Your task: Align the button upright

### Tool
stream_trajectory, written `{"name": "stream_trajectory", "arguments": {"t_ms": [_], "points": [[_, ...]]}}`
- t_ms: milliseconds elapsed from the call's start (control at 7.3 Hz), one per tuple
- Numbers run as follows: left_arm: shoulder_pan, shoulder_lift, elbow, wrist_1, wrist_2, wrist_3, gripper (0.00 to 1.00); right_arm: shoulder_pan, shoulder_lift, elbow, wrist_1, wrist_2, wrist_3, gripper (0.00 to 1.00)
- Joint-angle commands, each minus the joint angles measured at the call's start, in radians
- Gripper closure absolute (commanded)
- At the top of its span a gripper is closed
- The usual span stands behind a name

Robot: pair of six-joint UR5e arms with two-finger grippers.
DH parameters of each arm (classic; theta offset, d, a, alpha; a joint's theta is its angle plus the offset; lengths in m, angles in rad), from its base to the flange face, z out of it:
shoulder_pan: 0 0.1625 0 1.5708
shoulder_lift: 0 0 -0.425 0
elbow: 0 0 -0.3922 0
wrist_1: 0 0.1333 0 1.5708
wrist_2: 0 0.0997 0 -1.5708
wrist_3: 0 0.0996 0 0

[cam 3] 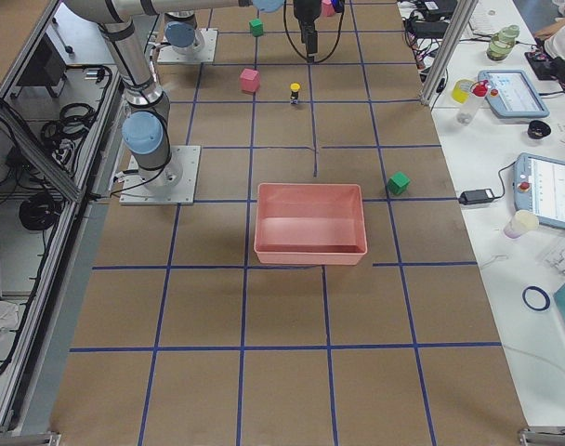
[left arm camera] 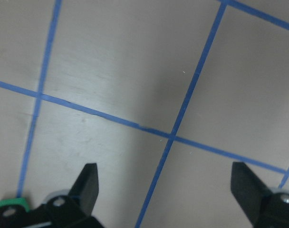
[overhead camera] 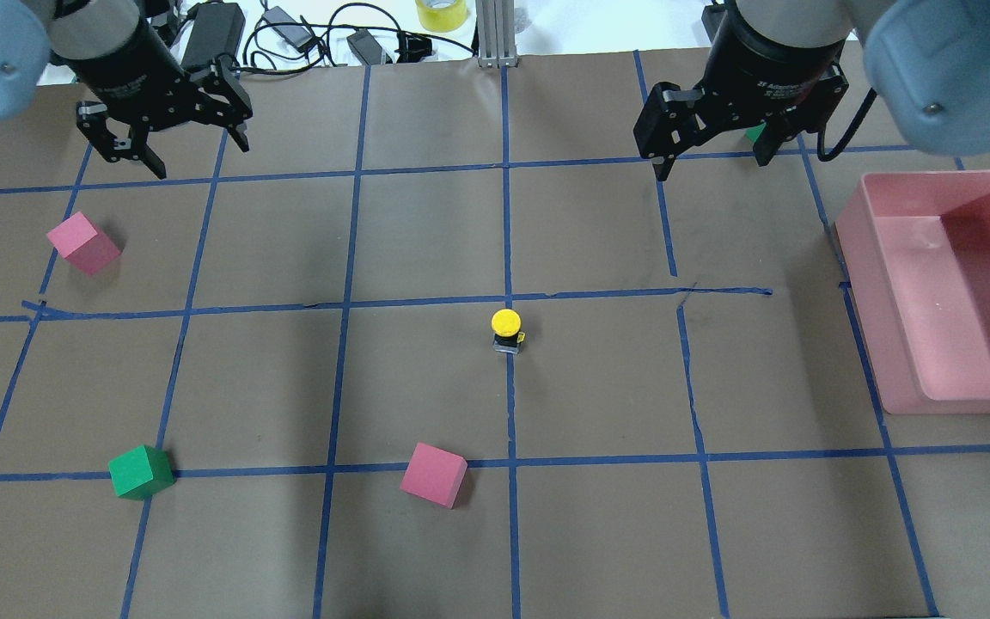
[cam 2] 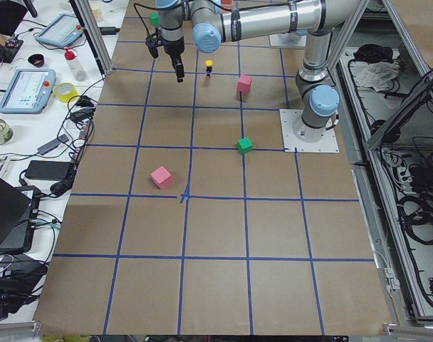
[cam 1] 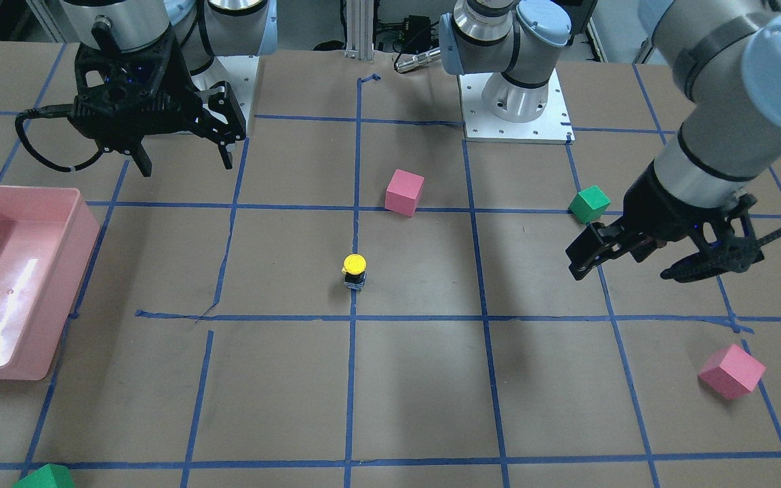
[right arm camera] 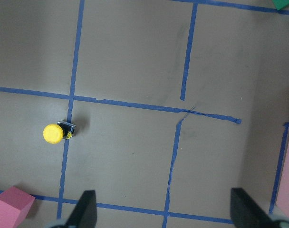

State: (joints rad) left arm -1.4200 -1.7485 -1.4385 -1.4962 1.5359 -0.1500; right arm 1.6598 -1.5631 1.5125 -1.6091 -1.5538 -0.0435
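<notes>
The button (cam 1: 354,270) stands upright near the table's middle, on a blue tape line, its round yellow cap on top of the black body. It also shows in the overhead view (overhead camera: 506,329) and in the right wrist view (right arm camera: 56,133). My left gripper (cam 1: 624,273) hangs open and empty above the table, well off to the button's side, and shows in the overhead view (overhead camera: 198,156). My right gripper (cam 1: 187,166) is open and empty, raised on the other side (overhead camera: 711,165). Neither touches the button.
A pink bin (overhead camera: 946,174) sits at the table's right edge. One pink cube (overhead camera: 433,474) lies near the button, another (overhead camera: 82,243) at the left. One green cube (overhead camera: 141,472) sits at the near left; another is partly hidden under my right gripper.
</notes>
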Motion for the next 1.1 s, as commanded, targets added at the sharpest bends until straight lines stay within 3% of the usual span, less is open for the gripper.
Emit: {"name": "stream_trajectory", "arguments": {"t_ms": [0,137,959], "points": [[0.007,0.073,0.006,-0.039,0.016,0.076,0.00,0.000,0.000,0.000,0.000,0.000,0.001,0.00],[0.001,0.090,0.000,-0.047,0.071,0.146,0.00,0.000,0.000,0.000,0.000,0.000,0.001,0.00],[-0.082,0.121,-0.048,-0.076,0.076,0.191,0.00,0.000,0.000,0.000,0.000,0.003,0.001,0.00]]}}
